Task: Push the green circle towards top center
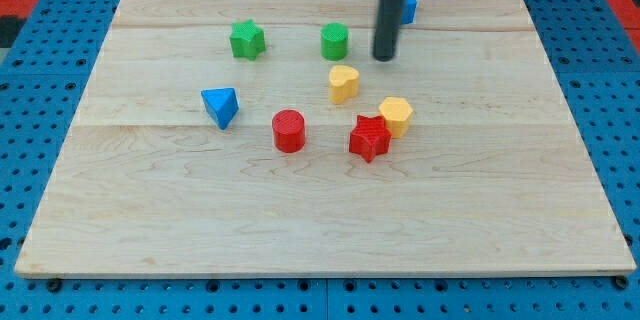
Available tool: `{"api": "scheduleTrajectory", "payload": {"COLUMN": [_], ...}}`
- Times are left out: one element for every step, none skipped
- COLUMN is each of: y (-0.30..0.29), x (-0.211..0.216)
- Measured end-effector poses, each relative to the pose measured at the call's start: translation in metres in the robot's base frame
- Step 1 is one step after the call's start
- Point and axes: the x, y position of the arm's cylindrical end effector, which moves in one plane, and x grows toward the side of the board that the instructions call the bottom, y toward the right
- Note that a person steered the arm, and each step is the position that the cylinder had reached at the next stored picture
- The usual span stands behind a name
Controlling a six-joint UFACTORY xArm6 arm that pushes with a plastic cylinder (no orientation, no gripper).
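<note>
The red star (369,138) and red cylinder (288,130) are seen nearest the view's bottom. The green circle (335,41) is found near top centre, with my tip (384,58) set just to its right, apart from it. No claw is fitted, only the rod. A yellow heart (343,83) lies just below the circle.
</note>
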Motion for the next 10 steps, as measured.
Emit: {"api": "scheduleTrajectory", "payload": {"y": [-0.024,-0.031,-0.055,-0.053,-0.053,-0.057,-0.072,-0.082,-0.051,-0.051], "x": [0.013,0.019,-0.005,-0.017,-0.028,-0.029,-0.033,-0.034,-0.041,-0.046]}}
